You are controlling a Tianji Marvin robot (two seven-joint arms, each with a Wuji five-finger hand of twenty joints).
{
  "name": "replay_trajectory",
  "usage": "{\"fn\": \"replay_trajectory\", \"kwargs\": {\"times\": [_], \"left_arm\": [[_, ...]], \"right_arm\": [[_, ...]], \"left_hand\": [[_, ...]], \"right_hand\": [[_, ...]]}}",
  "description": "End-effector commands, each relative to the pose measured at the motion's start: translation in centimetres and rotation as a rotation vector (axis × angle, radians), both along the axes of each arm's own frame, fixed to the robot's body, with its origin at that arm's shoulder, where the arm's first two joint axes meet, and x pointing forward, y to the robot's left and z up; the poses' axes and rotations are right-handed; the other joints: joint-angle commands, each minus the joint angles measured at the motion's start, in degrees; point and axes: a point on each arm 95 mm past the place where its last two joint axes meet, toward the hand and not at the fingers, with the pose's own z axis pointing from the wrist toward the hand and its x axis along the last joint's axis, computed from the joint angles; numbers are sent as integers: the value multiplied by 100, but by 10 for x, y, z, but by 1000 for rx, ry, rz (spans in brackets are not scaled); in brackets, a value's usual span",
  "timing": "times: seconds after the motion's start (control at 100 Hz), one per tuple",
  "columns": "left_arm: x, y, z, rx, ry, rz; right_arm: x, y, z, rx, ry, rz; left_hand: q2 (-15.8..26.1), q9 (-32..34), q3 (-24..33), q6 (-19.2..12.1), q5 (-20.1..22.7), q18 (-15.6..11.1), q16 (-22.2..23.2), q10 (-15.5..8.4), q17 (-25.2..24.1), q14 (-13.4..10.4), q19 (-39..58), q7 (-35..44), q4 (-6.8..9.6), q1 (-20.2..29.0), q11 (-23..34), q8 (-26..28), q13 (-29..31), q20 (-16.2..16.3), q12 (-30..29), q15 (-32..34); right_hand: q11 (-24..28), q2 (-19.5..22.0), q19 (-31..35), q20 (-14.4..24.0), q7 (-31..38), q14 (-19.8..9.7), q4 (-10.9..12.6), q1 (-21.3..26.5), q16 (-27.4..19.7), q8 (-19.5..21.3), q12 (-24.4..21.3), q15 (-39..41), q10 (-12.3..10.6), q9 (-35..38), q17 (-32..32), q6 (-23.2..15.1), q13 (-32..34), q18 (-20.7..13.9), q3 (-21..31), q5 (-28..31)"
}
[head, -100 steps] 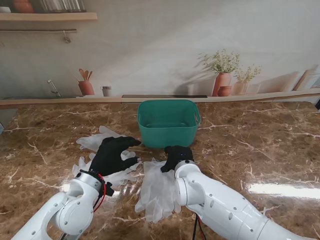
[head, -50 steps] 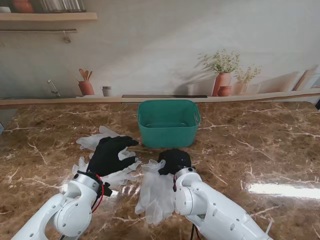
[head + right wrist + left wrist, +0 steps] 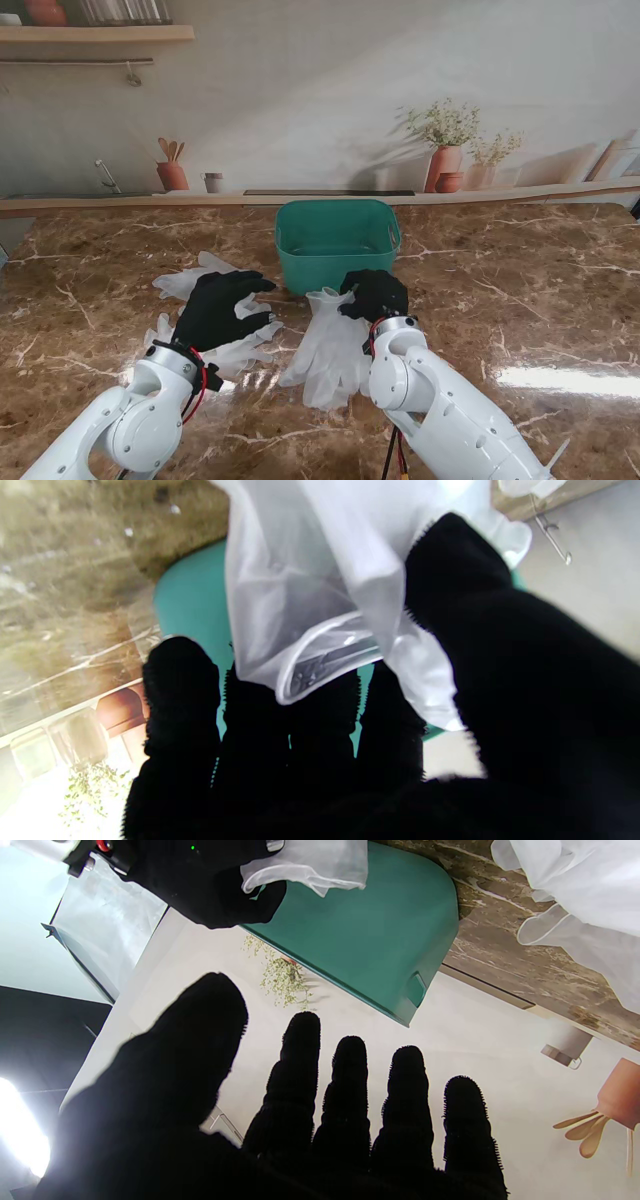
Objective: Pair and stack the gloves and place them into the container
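Note:
My right hand (image 3: 374, 295), in a black glove, pinches the cuff of a stacked pair of translucent white gloves (image 3: 328, 347) just in front of the green container (image 3: 337, 243). In the right wrist view the cuff (image 3: 320, 605) sits between thumb and fingers. The pair's fingers trail on the table toward me. My left hand (image 3: 215, 310) hovers flat with fingers spread over other white gloves (image 3: 190, 282) at the left. From the left wrist view I see the spread fingers (image 3: 350, 1100), the container (image 3: 360, 935) and the right hand (image 3: 210, 880) with the cuff.
The brown marble table (image 3: 520, 300) stretches wide to the right. A ledge (image 3: 500, 192) behind the container runs along a wall printed with plant pots and utensils. More white glove material (image 3: 575, 905) lies beside the left hand.
My right hand has moved mainly up, lifting the glove pair by its cuff. My left hand has barely shifted.

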Motion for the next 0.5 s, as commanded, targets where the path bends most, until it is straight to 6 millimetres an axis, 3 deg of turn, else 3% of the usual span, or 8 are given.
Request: {"fn": "replay_trajectory", "kwargs": {"times": [0.0, 0.23, 0.49], "left_arm": [[-1, 0, 1, -1, -5, 3], [-1, 0, 1, -1, -9, 7], [-2, 0, 0, -1, -6, 7]], "right_arm": [[3, -11, -1, 37, -13, 9], [-14, -19, -6, 120, -128, 174], [-52, -27, -16, -6, -179, 425]], "left_hand": [[204, 198, -138, -180, 145, 3, -81, -163, -100, -261, -120, 106, 100, 9, -101, 46, 97, -29, -64, -182], [219, 194, -170, -194, 144, 11, -90, -165, -105, -272, -188, 112, 104, 26, -110, 51, 81, -44, -68, -199], [225, 187, -192, -195, 140, 7, -100, -170, -104, -273, -245, 114, 110, 34, -122, 53, 73, -47, -74, -217]], "right_hand": [[138, -239, 199, -110, 185, -193, -148, 245, 104, -60, 4, 118, -15, 276, -19, -179, 172, -142, 147, 136], [171, -444, 185, -108, 243, -190, -187, 255, 180, -172, 0, 207, -26, 326, -4, -216, 152, -162, 262, 211], [193, -569, 174, -74, 283, -284, -272, 109, 194, -241, -6, 223, -140, 369, 54, -357, 189, -192, 407, 238]]}}
